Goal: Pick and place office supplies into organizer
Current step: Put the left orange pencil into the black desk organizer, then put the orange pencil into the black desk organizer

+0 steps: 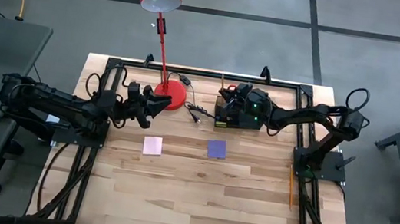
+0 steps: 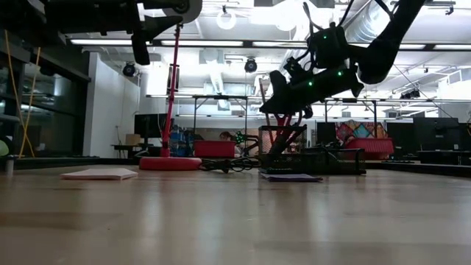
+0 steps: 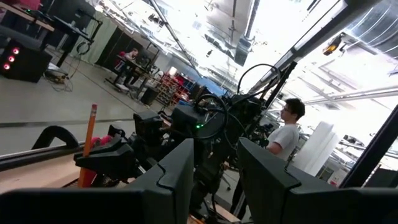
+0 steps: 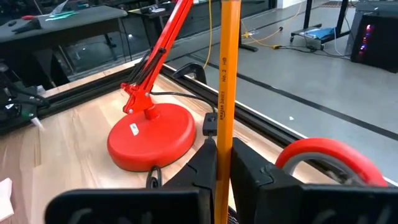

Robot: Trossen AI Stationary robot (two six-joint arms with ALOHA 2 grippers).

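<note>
Right gripper (image 4: 222,163) is seen clamped on an orange pencil (image 4: 225,74), held upright between the fingers in the right wrist view. In the high view the right gripper (image 1: 226,100) is placed over the organizer (image 1: 232,118), at the far middle of the table (image 1: 196,197), just beside the red lamp base (image 1: 171,94). Red scissor handles (image 4: 323,160) are seen below the gripper, apparently already in the organizer.

Step in hand is judged as lowering the pencil into a compartment. For a clean drop, the pencil should be kept vertical and centred over one cell, lowered until the tip is inside the walls, and only then released. Scissor handles and the lamp cable (image 1: 194,111) should be avoided. A release from too high is likely to let the pencil tip out.

Left gripper (image 1: 156,105) is held raised near the lamp base, fingers (image 3: 180,174) partly apart with nothing between them.

Still on the table: pink sticky-note pad (image 1: 152,146), well apart from the organizer, purple sticky-note pad (image 1: 217,149), close in front of it, and a second pencil (image 1: 291,187) near the right arm's base. Task is judged as partly done.
</note>
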